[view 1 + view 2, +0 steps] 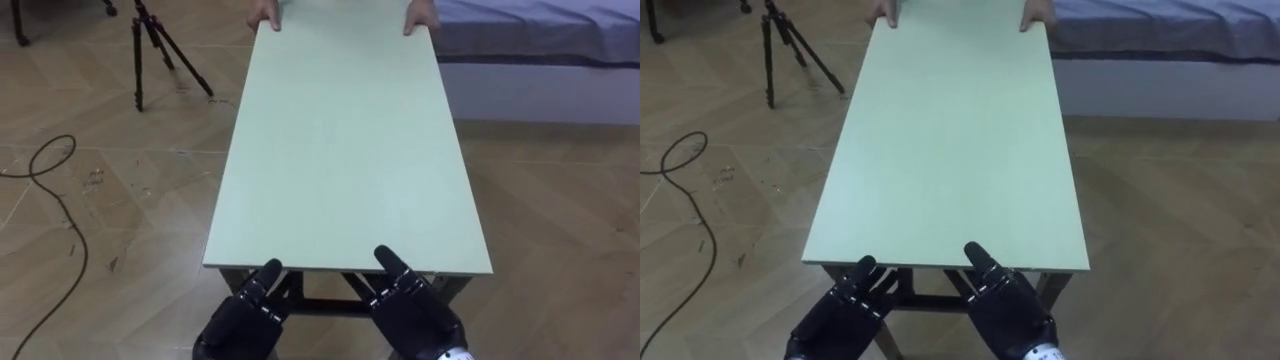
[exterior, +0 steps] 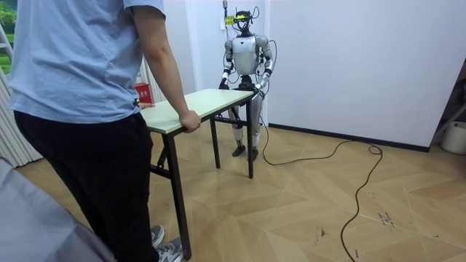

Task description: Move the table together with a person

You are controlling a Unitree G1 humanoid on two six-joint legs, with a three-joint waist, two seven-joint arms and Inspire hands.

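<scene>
A long table with a pale green top and dark metal legs stretches away from me. My left hand and right hand sit side by side at its near edge, fingers straight, fingertips up against the underside of the rim. A person's two hands grip the far edge. In the room view I stand at one end of the table near the white wall. The person stands at the other end, one hand curled over the rim.
A black tripod stands left of the table's far end. A dark cable loops over the wooden floor on the left. A bed runs along the far right. A red object sits behind the person.
</scene>
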